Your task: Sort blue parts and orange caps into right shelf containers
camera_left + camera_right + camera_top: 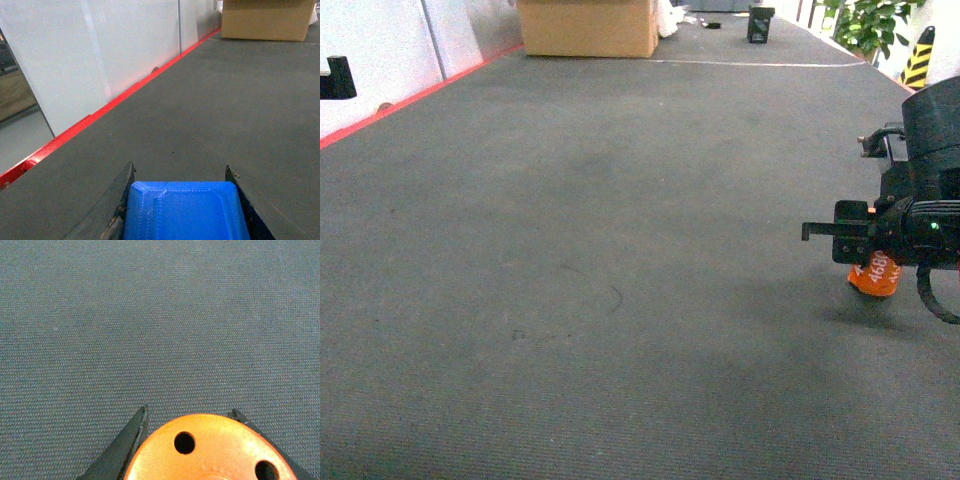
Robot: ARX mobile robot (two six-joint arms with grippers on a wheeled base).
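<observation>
Grey carpet [570, 250] lies under right gripper [192, 450] clamping "4680" orange cap [210, 450], left gripper [180, 205] clamping blue part [185, 212].

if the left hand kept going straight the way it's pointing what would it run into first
Probably nothing soon: ahead of the left hand, which grips a blue part, lies open grey carpet. Far ahead sits a cardboard box, slightly right of its line; depth is unclear.

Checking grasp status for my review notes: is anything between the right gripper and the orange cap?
Nothing visible. The right gripper already has the orange cap between its jaws, above bare grey carpet. The shelf containers are not in view.
</observation>
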